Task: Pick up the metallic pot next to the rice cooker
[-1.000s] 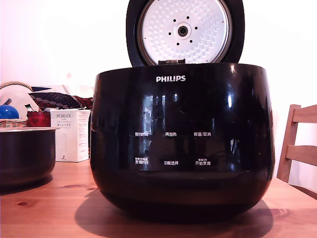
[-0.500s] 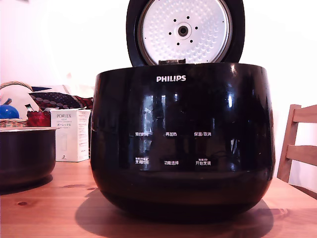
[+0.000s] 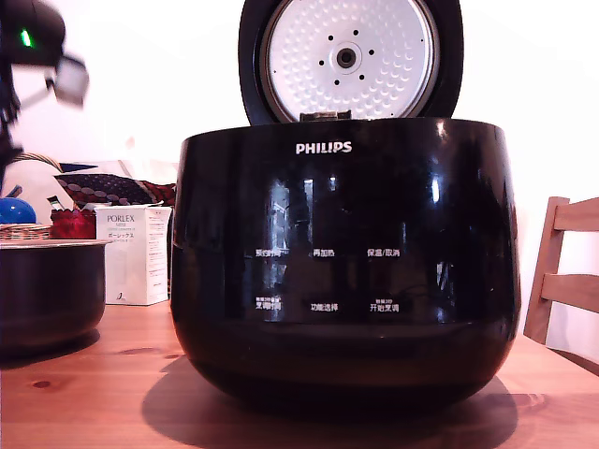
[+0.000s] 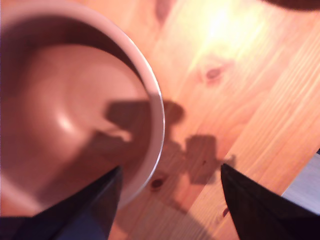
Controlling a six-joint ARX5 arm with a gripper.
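Observation:
The metallic pot (image 3: 47, 295) stands on the wooden table at the exterior view's left, beside the big black PHILIPS rice cooker (image 3: 344, 262), whose lid is up. Part of my arm (image 3: 37, 47) shows blurred at the exterior view's top left, high above the pot. In the wrist view I look down into the pot (image 4: 65, 115), which is empty. My gripper (image 4: 170, 167) is open above it. One dark finger (image 4: 90, 210) hangs over the pot's inside and the other finger (image 4: 260, 205) over the table, with the rim (image 4: 159, 115) between them.
A white PORLEX box (image 3: 136, 254) stands behind the pot, next to a wicker basket (image 3: 28, 229) holding a blue ball and cloth. A wooden chair back (image 3: 566, 281) is at the exterior view's right. Bare table (image 4: 240, 90) lies beside the pot.
My arm has come into the exterior view at the top left, above the pot. The pot and the cooker have not moved.

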